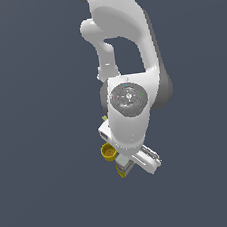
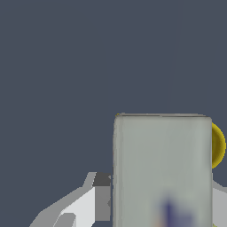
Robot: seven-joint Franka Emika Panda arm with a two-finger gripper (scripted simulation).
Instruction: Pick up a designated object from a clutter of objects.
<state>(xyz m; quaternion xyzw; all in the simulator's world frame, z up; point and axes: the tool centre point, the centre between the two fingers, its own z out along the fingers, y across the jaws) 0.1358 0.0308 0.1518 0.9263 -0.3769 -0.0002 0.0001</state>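
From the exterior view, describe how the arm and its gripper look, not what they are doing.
The glossy white, rounded robot arm has dark grey bands at its joints. A grey round cap with tiny coloured dots sits on the wrist link. The white, boxy gripper carries pale grey fingers, one with a dark grey block near it in the wrist view. No cables show.

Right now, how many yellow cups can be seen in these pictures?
1. The yellow cup sits beside the arm on the exterior view's left, close to the carton; in the wrist view it peeks out behind that carton. Others may be hidden under the arm.
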